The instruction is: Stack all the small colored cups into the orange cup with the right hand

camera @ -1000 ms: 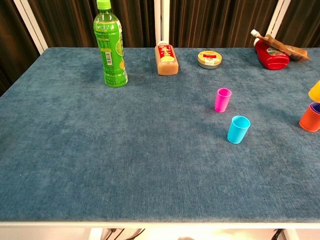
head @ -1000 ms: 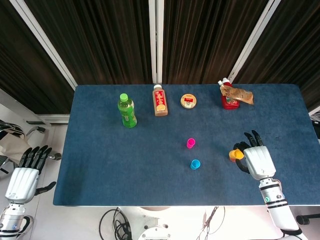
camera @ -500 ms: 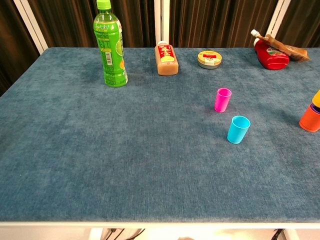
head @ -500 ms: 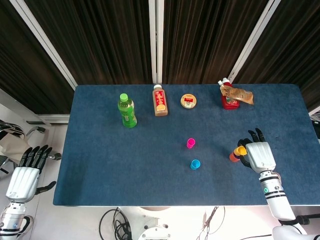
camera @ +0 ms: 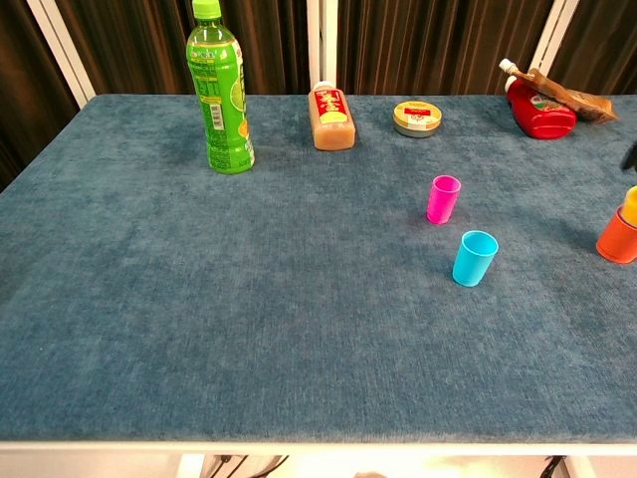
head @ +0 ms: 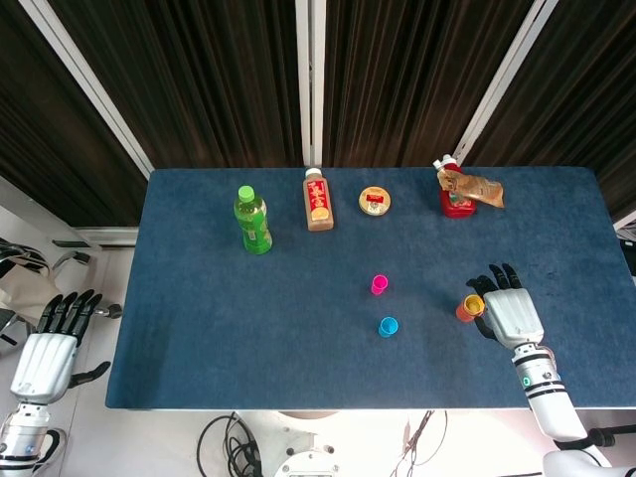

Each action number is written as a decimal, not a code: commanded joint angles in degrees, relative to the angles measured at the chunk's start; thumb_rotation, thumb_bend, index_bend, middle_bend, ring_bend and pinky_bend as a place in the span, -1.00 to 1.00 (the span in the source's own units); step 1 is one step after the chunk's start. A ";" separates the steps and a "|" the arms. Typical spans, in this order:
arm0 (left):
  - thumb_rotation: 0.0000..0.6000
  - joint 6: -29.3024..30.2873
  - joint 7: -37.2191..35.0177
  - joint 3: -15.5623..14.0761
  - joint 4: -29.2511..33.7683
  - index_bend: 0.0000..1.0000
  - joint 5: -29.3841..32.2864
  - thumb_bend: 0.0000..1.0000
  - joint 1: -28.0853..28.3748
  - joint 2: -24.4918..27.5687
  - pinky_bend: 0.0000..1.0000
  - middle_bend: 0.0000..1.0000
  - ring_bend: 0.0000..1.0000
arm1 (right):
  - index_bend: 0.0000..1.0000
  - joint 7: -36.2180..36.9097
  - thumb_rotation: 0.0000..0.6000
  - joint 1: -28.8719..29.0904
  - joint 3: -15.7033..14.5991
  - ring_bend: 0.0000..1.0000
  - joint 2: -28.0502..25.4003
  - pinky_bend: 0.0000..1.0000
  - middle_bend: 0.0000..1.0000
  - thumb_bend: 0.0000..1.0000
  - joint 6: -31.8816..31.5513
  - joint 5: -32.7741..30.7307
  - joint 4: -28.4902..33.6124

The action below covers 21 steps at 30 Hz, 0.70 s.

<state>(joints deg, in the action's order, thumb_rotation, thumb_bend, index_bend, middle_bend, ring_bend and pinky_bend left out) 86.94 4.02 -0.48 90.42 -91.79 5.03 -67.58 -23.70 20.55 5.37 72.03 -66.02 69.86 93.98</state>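
Note:
An orange cup point(head: 464, 312) stands right of the table's middle, cut off by the frame edge in the chest view as the orange cup point(camera: 618, 237). A yellow cup point(head: 475, 301) sits partly inside it, and my right hand point(head: 509, 310) is right beside it, open and no longer holding the yellow cup. Only a dark fingertip point(camera: 629, 155) shows in the chest view. A pink cup point(camera: 443, 198) and a blue cup point(camera: 474, 257) stand upright mid-table, left of the hand. My left hand point(head: 48, 348) hangs off the table's left side, fingers apart, holding nothing.
Along the far edge stand a green bottle point(camera: 220, 88), a brown drink bottle point(camera: 331, 118), a round tin point(camera: 417, 118) and a red pouch point(camera: 541, 108). The blue cloth table point(camera: 199, 299) ends close behind the right hand.
The right hand has lowered the yellow cup into the orange cup and shifted slightly toward me. The left hand, pink cup and blue cup have not moved.

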 commanded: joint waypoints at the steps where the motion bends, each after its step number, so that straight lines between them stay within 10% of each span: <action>1: 1.00 0.08 -0.14 0.01 -0.02 -0.96 0.06 -0.94 -0.07 0.06 -1.00 -0.94 -1.00 | -1.00 0.80 1.00 -0.20 0.23 -1.00 -1.04 -1.00 -0.95 -0.51 -1.50 1.42 1.62; 11: 1.00 0.24 0.18 0.24 0.10 -0.96 -0.19 -0.94 0.11 -0.13 -1.00 -0.94 -1.00 | -0.92 -2.12 1.00 0.80 -2.77 -1.00 -3.52 -1.00 -0.67 -0.51 -1.68 10.18 11.17; 21: 1.00 0.88 0.04 0.08 0.91 -0.96 -0.19 -0.94 -0.39 0.66 -1.00 -0.94 -1.00 | -0.75 -11.61 1.00 5.11 -2.48 -1.00 5.09 -1.00 -0.59 -0.51 4.28 4.95 8.42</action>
<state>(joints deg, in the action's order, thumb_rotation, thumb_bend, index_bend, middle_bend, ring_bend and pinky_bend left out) 87.81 4.15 -0.39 91.37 -92.03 4.68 -66.90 -33.89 24.72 2.67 75.59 -62.76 76.22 103.27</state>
